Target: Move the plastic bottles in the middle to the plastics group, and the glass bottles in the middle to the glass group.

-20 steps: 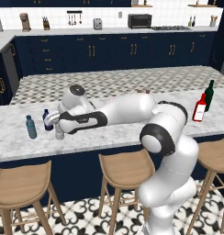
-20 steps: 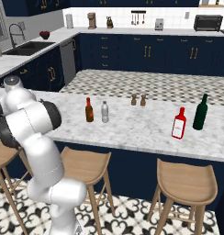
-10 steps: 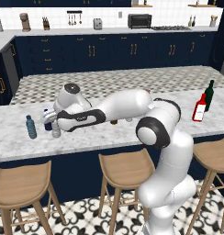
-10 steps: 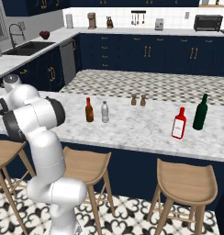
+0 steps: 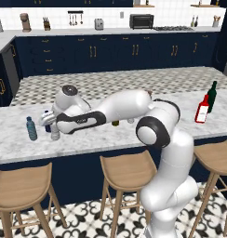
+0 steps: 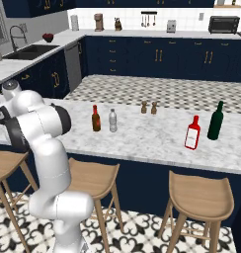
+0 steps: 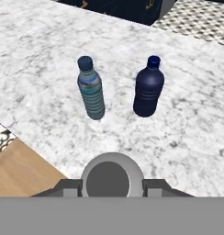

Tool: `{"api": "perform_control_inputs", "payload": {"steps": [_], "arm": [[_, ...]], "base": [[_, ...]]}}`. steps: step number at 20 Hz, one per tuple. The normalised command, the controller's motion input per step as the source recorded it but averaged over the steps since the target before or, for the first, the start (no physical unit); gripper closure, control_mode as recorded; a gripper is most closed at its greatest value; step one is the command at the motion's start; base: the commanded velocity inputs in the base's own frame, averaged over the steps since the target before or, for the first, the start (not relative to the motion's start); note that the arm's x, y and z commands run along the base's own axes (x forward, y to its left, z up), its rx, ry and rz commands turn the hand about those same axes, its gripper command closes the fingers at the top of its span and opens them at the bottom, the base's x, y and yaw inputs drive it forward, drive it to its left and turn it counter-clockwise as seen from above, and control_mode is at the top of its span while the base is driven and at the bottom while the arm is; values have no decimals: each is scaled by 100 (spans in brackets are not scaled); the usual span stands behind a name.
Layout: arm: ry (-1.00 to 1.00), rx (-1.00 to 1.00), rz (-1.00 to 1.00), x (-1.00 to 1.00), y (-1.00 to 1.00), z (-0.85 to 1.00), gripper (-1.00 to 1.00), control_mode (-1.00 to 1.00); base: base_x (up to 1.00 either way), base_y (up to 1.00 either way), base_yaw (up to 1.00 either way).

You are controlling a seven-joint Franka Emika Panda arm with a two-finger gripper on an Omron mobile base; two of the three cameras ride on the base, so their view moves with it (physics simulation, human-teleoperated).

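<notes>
Item: clear plastic bottle [image 7: 111, 176], grasped between the fingers [image 7: 68, 187] of the gripper [image 7: 111, 189], clenched on its sides just under the dark grey cap.
Location: far left end of the counter [image 7: 192, 137], near the plastics group: teal-blue bottle [image 7: 91, 89] and dark navy bottle [image 7: 148, 88].
Orientation: upright, long axis vertical, cap toward the hand camera, base at or just above the marble; contact not discernible.
Reason for hold: judged a set-down beside like-sized plastics, kept vertical so as to stand once let go.
Remaining in the middle: second clear bottle [image 6: 112, 120] and amber glass bottle [image 6: 96, 118], both upright, side by side.
Glass group: red bottle [image 6: 192, 132] and dark green bottle [image 6: 216, 121], well apart to the right.
</notes>
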Motion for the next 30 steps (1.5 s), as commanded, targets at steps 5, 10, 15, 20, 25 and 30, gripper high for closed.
{"api": "perform_control_inputs", "payload": {"steps": [5,10,15,20,25,30], "arm": [[0,0,0,0,0,-45,100,-100],[0,0,0,1,0,-31,100,-100],[0,0,0,34,3,0,100,-100],[0,0,0,28,4,0,100,-100],[0,0,0,16,12,0,100,-100],[0,0,0,15,19,0,100,-100]], "base": [[0,0,0],[0,0,0],[0,0,0],[0,0,0],[0,0,0],[0,0,0]]}}
